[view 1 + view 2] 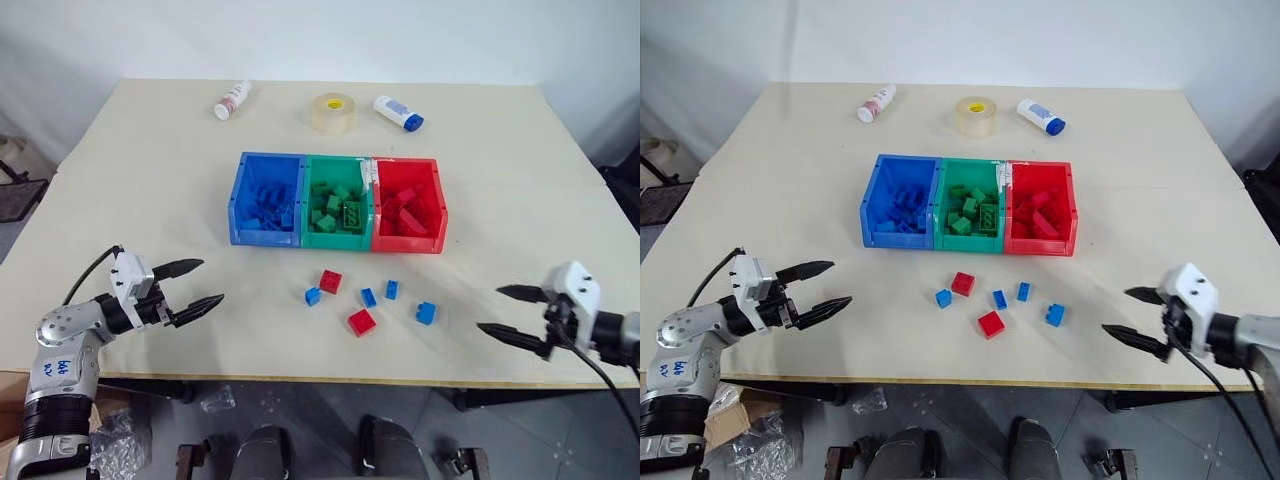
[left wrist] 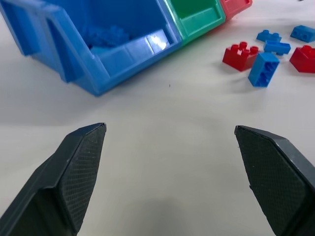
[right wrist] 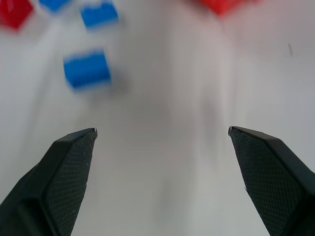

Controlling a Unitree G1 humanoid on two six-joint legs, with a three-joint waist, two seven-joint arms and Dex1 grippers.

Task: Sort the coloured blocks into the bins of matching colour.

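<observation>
Claws come first, because they are closest. The left gripper (image 1: 196, 285) has its two black fingers spread wide and holds nothing. The right gripper (image 1: 510, 312) is spread wide too, and it is empty as well. Both hang just over the near part of the table (image 1: 150, 180).

Between the two claws, a little farther out, six small blocks lie loose on the table. Going from the left claw toward the right one, there is a blue block (image 1: 313, 296), a red block (image 1: 330, 281), a second red block (image 1: 361, 321), then two more blue ones (image 1: 368, 297) (image 1: 392, 289), and a last blue block (image 1: 426, 312), which is the one nearest the right claw. No green blocks lie loose.

Past the loose blocks sit the three joined bins. The blue bin (image 1: 266, 198) is on the left claw's side, the green bin (image 1: 338, 203) is in the middle, and the red bin (image 1: 408, 204) is on the right claw's side. Each one already has blocks of its own colour inside.

So I think most of the job is done. Four blue blocks and two red blocks still need to go in.
</observation>
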